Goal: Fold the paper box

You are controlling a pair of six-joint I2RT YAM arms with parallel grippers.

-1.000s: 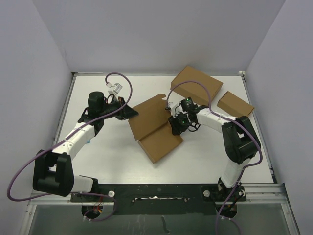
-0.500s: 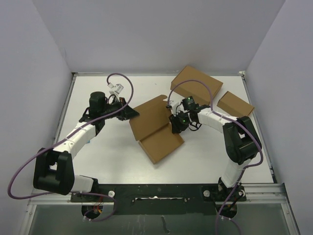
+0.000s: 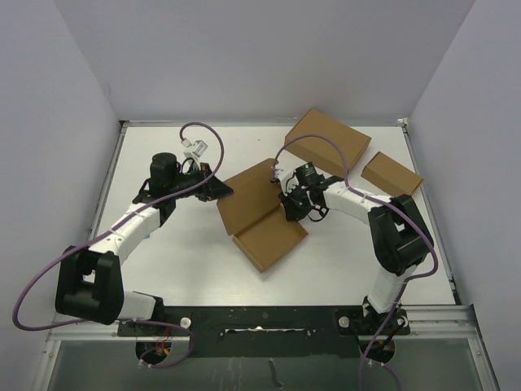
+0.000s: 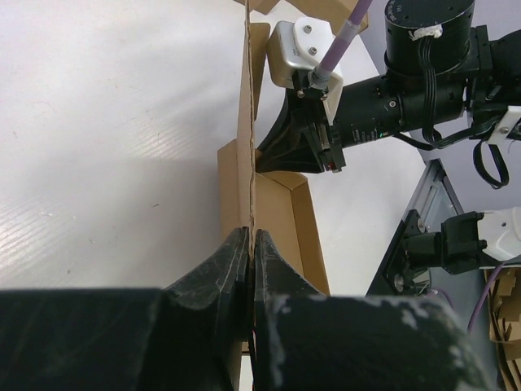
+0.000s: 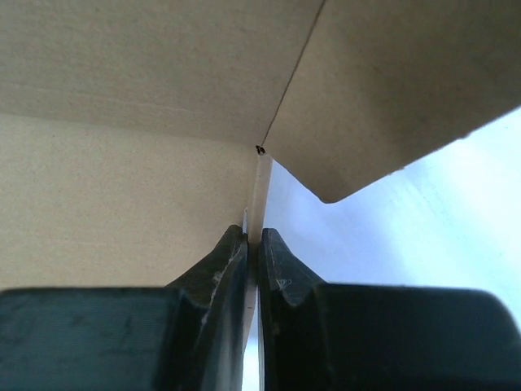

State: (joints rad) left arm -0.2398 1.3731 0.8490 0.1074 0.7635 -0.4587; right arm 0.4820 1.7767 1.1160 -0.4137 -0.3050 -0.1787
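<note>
The paper box (image 3: 259, 214), brown and shallow, lies at the middle of the table with its lid half raised. My left gripper (image 3: 221, 189) is shut on the lid's left edge; in the left wrist view its fingers (image 4: 251, 244) pinch the thin cardboard edge (image 4: 247, 147) seen end on. My right gripper (image 3: 286, 205) is shut on the box's right side; in the right wrist view its fingers (image 5: 254, 244) pinch a thin cardboard wall (image 5: 259, 195), with a side flap (image 5: 391, 98) above.
The largest brown box (image 3: 327, 141) lies at the back right, under the right arm's purple cable. The smallest narrow brown box (image 3: 391, 173) lies by the right edge. The table's white top (image 3: 187, 244) is bordered by walls at the back and sides.
The right gripper has closed on the box's right side. The box has shifted slightly and the lid stands about as raised as before. The left arm has hardly moved.
</note>
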